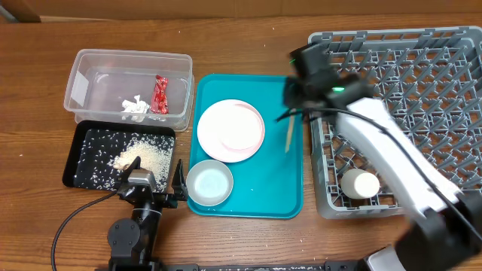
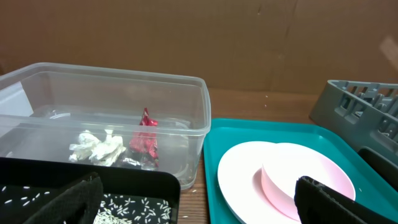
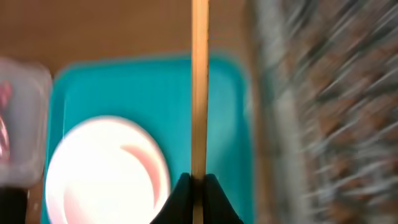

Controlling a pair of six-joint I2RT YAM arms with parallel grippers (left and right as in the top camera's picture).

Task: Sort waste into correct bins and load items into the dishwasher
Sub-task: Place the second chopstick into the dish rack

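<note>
My right gripper (image 1: pixel 292 114) is shut on a wooden chopstick (image 1: pixel 289 135) above the teal tray's right side, beside the grey dish rack (image 1: pixel 422 83). In the right wrist view the chopstick (image 3: pixel 199 87) runs straight up from the shut jaws (image 3: pixel 199 183). The plate (image 1: pixel 230 129) and a bowl (image 1: pixel 209 183), pink outside, sit on the teal tray. A white cup (image 1: pixel 360 184) lies in the rack. The clear tub (image 1: pixel 90 64) holds the paper wad (image 1: pixel 135 107) and red wrapper (image 1: pixel 159 95). The black tray (image 1: pixel 79 154) holds rice (image 1: pixel 139 156). My left gripper (image 1: pixel 160 184) is open and empty between black tray and bowl.
The teal tray (image 1: pixel 263 188) lies between the bins and the rack. In the left wrist view the tub (image 2: pixel 186 106), the black tray's edge (image 2: pixel 124 180) and the bowl (image 2: pixel 277 186) are close ahead of the open fingers (image 2: pixel 199 205). The rack view is motion-blurred (image 3: pixel 323 93).
</note>
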